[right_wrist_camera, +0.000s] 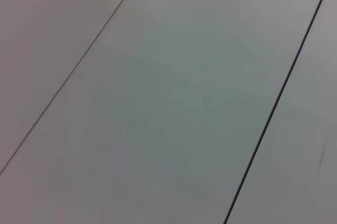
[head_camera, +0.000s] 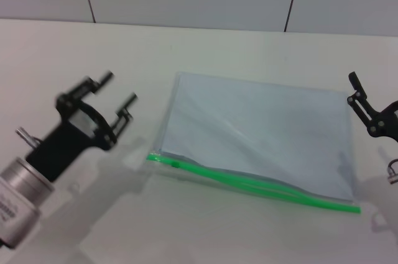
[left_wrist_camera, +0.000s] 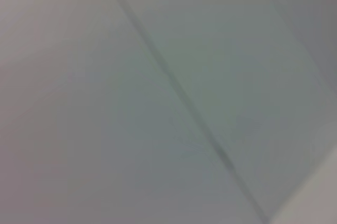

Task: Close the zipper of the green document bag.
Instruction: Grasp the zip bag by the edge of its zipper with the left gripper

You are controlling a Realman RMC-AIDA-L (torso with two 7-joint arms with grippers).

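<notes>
Approach is the step in hand: the green document bag is lying flat on the white bench, its zipper along the near edge with the slider near the left end. The left claw is hovering beside that end, fingers spread and gripping nothing; next it needs to be pinching the slider. The right claw is waiting off the bag's far right edge, its opening hard to tell, and nothing is blocking the way.

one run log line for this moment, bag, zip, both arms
bag: flat translucent blue-grey plastic pouch on white table | zip: bright green edge strip, slider at left end, unclosed | left pincer open, beside pouch | right pincer off pouch
</notes>
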